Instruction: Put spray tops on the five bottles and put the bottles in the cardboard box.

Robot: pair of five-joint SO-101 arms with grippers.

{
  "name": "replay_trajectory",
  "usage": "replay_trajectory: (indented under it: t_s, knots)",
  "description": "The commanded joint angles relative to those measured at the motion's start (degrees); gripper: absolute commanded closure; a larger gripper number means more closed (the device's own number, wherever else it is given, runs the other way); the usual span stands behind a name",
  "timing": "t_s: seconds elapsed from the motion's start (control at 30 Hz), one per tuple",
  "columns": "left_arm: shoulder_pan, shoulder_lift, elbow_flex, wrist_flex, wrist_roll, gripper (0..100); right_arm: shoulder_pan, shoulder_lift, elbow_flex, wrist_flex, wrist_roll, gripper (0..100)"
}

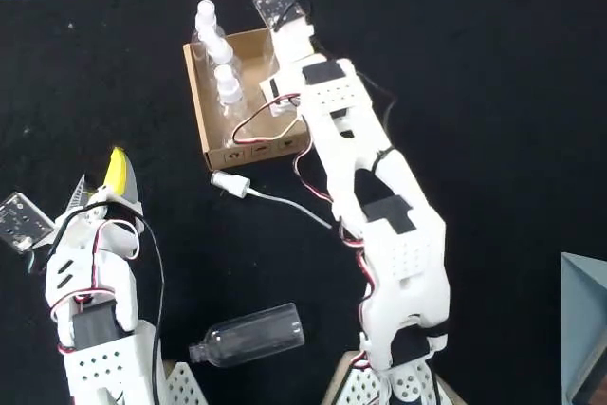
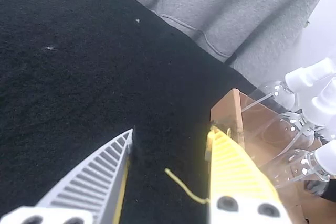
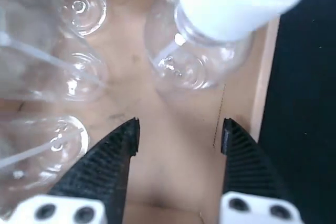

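The cardboard box (image 1: 201,106) stands at the back of the table with several clear bottles with white spray tops (image 1: 220,49) upright in it. My right gripper (image 3: 181,127) hangs open inside the box above its floor, just short of a capped bottle (image 3: 199,56), with other bottles (image 3: 68,72) beside it. One uncapped bottle (image 1: 248,336) lies on its side near the front edge. A loose spray top (image 1: 230,184) with its long tube lies in front of the box. My left gripper (image 1: 98,173) (image 2: 170,135) is open over bare table, left of the box (image 2: 233,114).
The black cloth covers the whole table. A grey-blue object (image 1: 583,320) sits at the front right edge. The right arm (image 1: 379,206) stretches across the middle of the table toward the box.
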Motion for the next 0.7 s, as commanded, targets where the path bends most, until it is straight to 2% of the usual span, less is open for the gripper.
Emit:
replay_trajectory:
  t_s: [0.0,0.67]
  knots:
    - [-0.4,-0.79,1.36,0.09,-0.44,79,1.93,-7.25,-1.54,2.73,-0.18,79.0]
    - [-0.4,-0.79,1.36,-0.09,-0.44,79,1.58,-25.1,-1.45,22.68,-0.09,78.9]
